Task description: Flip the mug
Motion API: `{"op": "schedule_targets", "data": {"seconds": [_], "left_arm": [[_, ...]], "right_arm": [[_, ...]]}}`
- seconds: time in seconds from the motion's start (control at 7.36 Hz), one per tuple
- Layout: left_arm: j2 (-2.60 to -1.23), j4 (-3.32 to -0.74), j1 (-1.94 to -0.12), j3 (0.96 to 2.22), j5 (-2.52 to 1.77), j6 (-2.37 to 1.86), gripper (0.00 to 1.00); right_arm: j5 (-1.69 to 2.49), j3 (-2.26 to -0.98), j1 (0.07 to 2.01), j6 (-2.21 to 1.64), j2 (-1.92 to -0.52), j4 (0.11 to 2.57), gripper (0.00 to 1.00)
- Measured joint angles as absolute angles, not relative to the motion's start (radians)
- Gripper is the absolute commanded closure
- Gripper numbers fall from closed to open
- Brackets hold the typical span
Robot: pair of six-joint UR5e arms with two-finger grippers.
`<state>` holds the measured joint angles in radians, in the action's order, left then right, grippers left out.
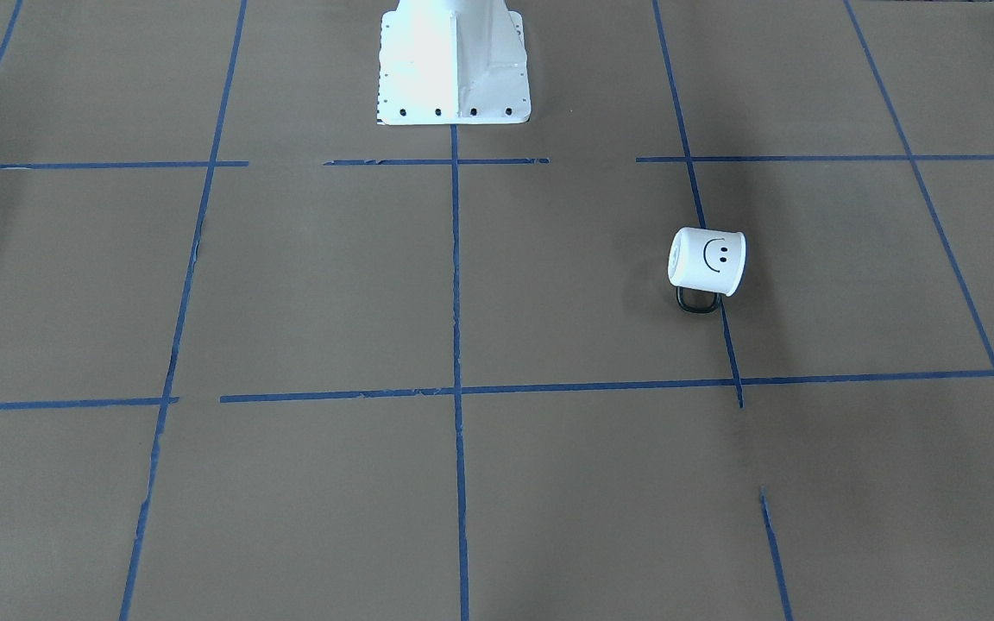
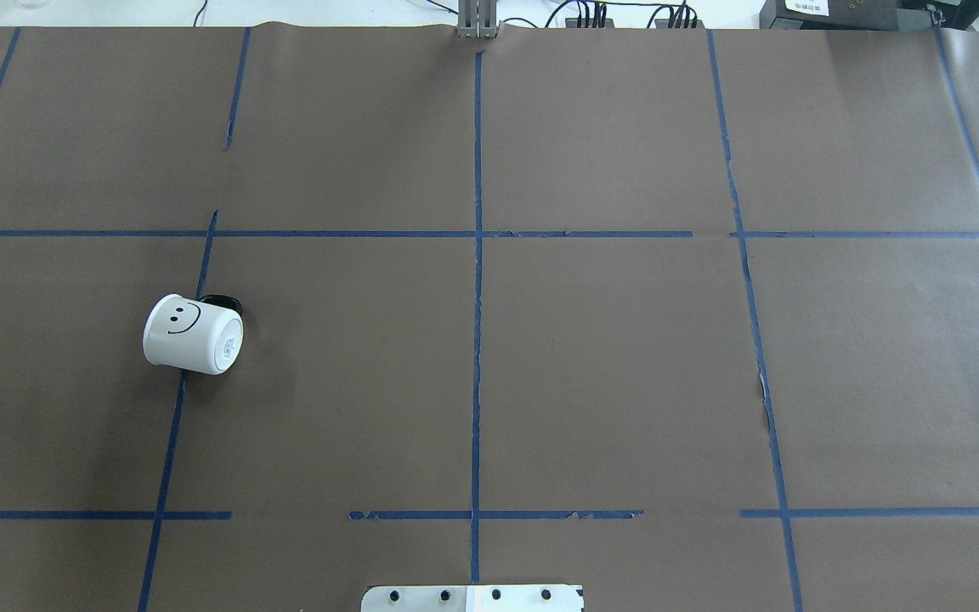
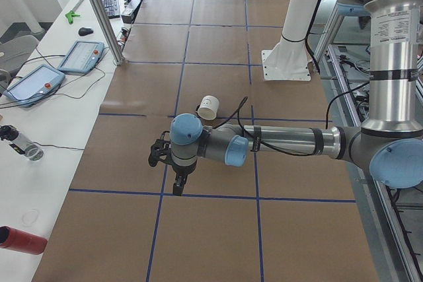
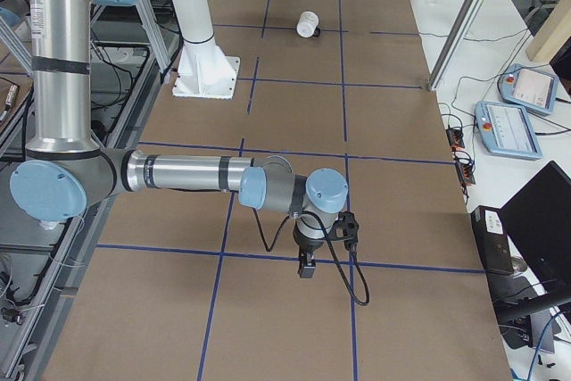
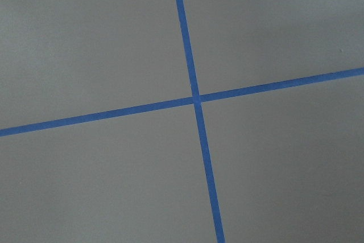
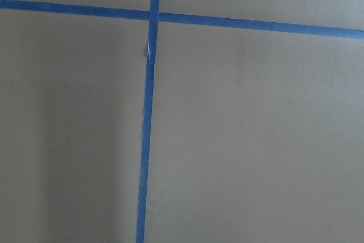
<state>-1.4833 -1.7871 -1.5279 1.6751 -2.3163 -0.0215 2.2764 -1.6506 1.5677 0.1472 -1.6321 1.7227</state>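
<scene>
The white mug (image 2: 192, 334) lies on its side on the brown paper, smiley face up, on the robot's left half of the table. Its flat base (image 2: 230, 344) points toward the table's middle and its black handle (image 2: 222, 300) toward the far side. It also shows in the front-facing view (image 1: 707, 261) and both side views (image 3: 209, 106) (image 4: 308, 24). My left gripper (image 3: 178, 187) hangs over the table's left end, well short of the mug. My right gripper (image 4: 306, 267) hangs over the right end, far from it. I cannot tell whether either is open or shut.
The table is covered in brown paper with a blue tape grid (image 2: 477, 280). The white robot pedestal (image 1: 454, 60) stands at the robot-side edge. Teach pendants (image 3: 79, 56) and a red bottle (image 3: 20, 240) lie on the bench beyond the far edge.
</scene>
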Motion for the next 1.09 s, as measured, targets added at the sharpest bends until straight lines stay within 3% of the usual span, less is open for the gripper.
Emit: {"op": "schedule_targets", "data": {"seconds": [1.09], "left_arm": [[-1.493, -1.841, -1.508, 1.666, -2.310, -0.033, 0.00]], "right_arm": [[2.276, -1.651, 1.568, 0.147, -1.632, 1.723, 0.00]]}}
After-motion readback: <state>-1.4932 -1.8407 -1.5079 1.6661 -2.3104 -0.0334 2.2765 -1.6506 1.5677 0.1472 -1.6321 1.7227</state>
